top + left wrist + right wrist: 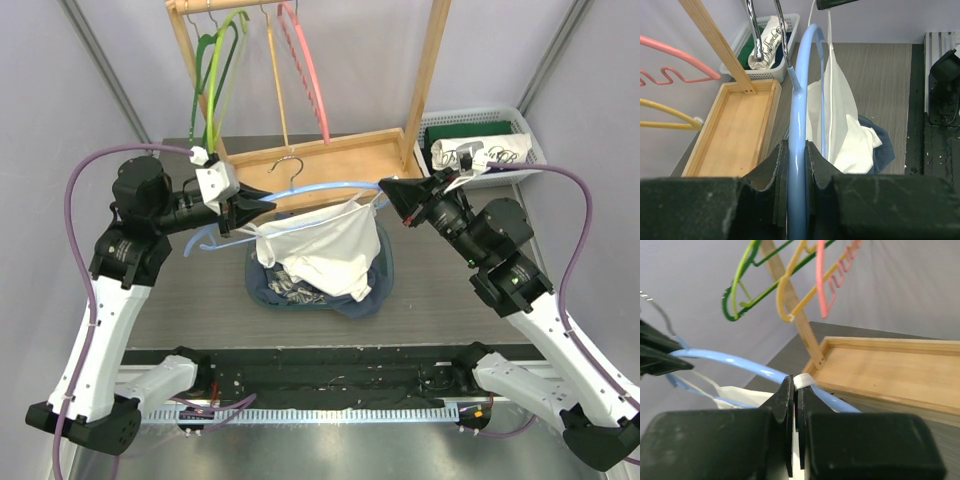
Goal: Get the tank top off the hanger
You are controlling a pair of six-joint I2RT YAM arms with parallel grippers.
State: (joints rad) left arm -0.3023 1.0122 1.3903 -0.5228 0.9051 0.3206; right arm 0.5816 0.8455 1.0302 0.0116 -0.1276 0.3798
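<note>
- Top external view gives us the whole layout. The left pincer (266, 203) and the right pincer (384, 188) meet opposite ends of a light blue hanger (320, 187), which is held roughly level above the middle of the tabletop (470, 310).
- From that hanger the white tank top (325, 250) sags at the centre of the frame, over a dark blue heap of cloth (378, 285).
- Only this view lets us see the surroundings together. A wooden tray (340, 155) lies behind the hanger, a pink hanger (303, 62) hangs at the top, and a white basket (520, 150) sits at the upper right.
- Left wrist view shows us what the overhead one cannot: the left pincer is grasping the blue hanger, with a pad pressed against each side of its arm at the bottom centre.
- It also shows the hanger's metal hook (782, 35) at the top, and the tank top's thin strap rising to the dark tip of the right pincer at the upper edge.
- Right wrist view settles the other grip for us. The right pincer is clenched, jaws together, with the white strap (805, 381) pinched at its tips where it crosses the blue bar.
- From above, that pinch is too small for us to make out.
</note>
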